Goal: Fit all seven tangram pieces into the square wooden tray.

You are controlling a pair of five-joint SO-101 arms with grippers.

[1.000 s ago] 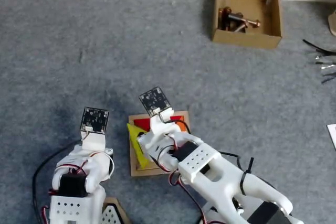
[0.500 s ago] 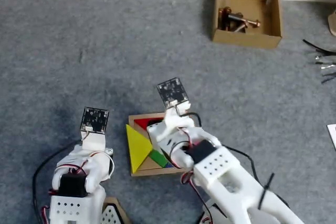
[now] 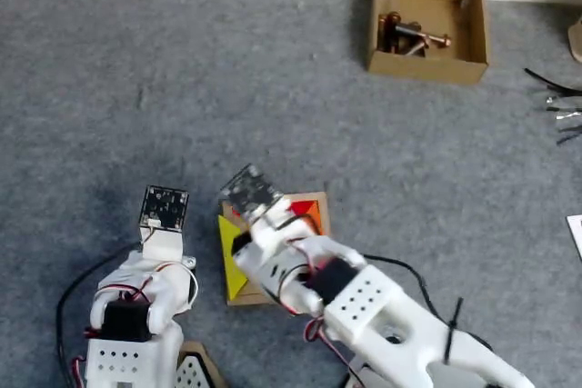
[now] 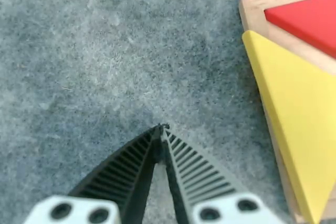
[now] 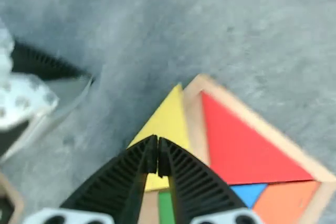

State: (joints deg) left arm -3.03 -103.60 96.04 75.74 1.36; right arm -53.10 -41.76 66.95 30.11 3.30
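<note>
Right gripper [image 5: 157, 156], fingers pinched together on nothing, hangs over the big yellow triangle piece [image 5: 167, 121], which overlaps the rim of the square wooden tray [image 5: 252, 120]. Left gripper [image 4: 160, 132], also pinched tight, sits over grey carpet [image 4: 105, 51] beside the tray.

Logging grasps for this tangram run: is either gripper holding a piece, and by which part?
Nothing is held. The left gripper is shut over bare carpet; the right gripper is shut, tips by the yellow triangle, nothing between them.
</note>
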